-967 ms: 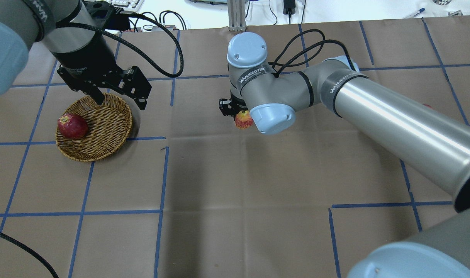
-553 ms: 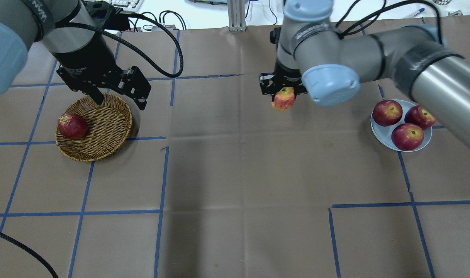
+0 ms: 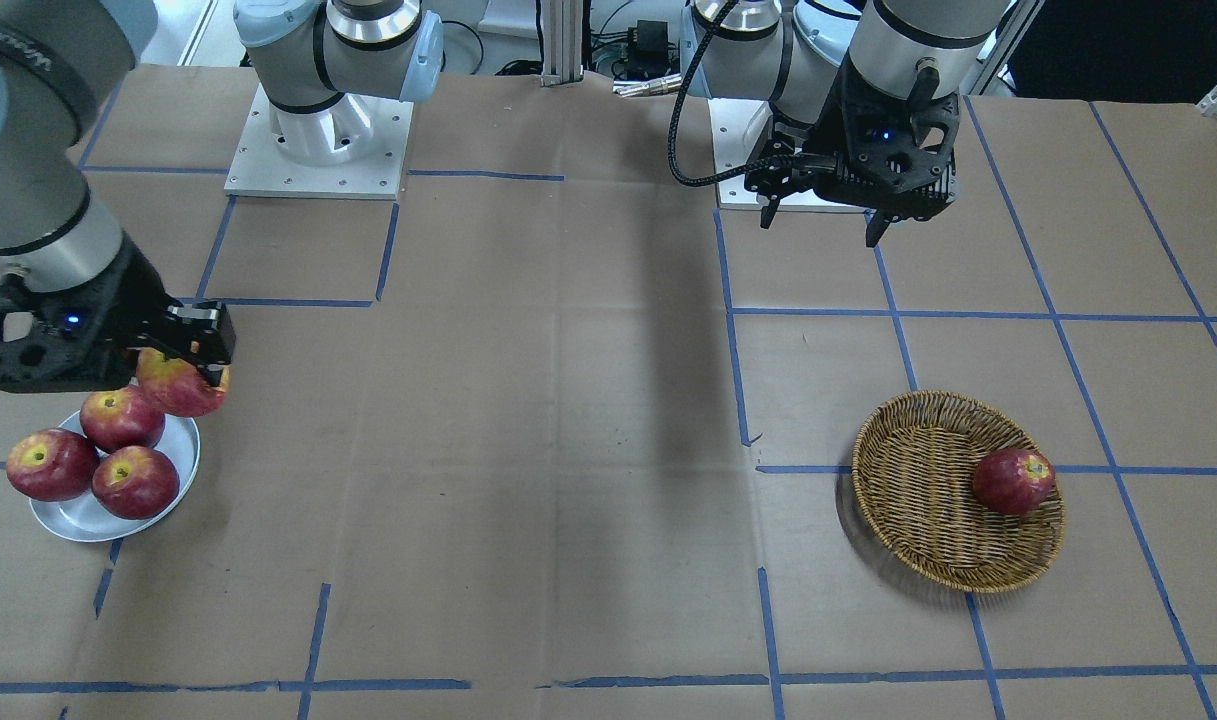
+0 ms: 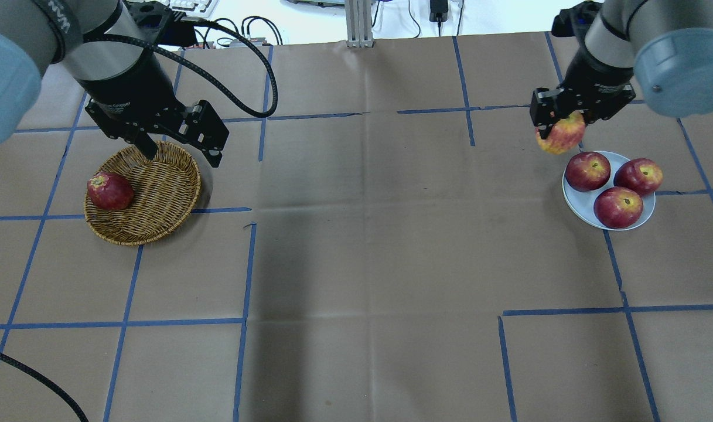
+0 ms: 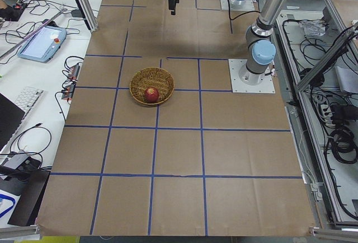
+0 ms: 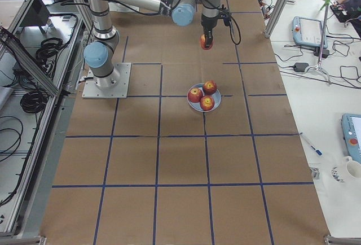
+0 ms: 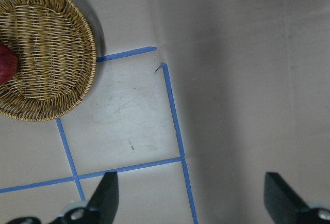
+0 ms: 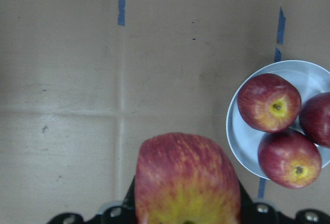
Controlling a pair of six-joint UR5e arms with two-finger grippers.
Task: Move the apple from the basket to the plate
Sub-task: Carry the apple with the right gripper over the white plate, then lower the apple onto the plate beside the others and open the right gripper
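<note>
Where blue-taped brown paper covers the table (image 4: pixel 356 264), right gripper (image 4: pixel 561 126) clamps the yellow-streaked red apple (image 4: pixel 559 140) aloft — moved from mid-table to beside the round blue-grey plate (image 4: pixel 579 202), right edge; left gripper (image 4: pixel 183 157) gapes, unmoved, high to the right of the woven wicker basket (image 4: pixel 157 202).

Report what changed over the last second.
The right end effector, shut on the apple, carried it from mid-table rightward to just short of the plate. The apple is held above the table and not yet released. Unchanged: the left end effector is open high to the right of the basket, one dark apple lies in the basket, and three dark apples sit on the plate.
</note>
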